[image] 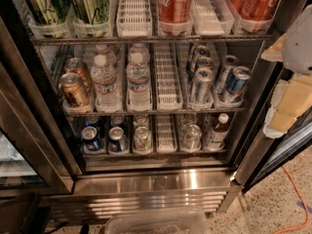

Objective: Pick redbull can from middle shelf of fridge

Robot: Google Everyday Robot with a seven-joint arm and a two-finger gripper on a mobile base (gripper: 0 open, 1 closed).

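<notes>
The fridge (151, 184) stands open in front of me, with three racks of drinks in view. On the middle shelf (168, 89), the redbull can (237, 83), slim and blue-and-silver, stands at the front of the rightmost lane. A similar slim can (225, 71) is behind it. Mostly silver slim cans (201, 84) fill the lane to its left. My gripper (286, 108), white and cream, is at the right edge of the view. It is outside the fridge, to the right of the redbull can and apart from it.
Water bottles (138, 79) and bronze cans (74, 89) fill the middle shelf's left lanes. Green cans (90, 4) and red cans (174, 4) stand above, short blue cans (91, 139) below. A clear bin (156, 222) sits on the floor, with an orange cable (298, 199) at right.
</notes>
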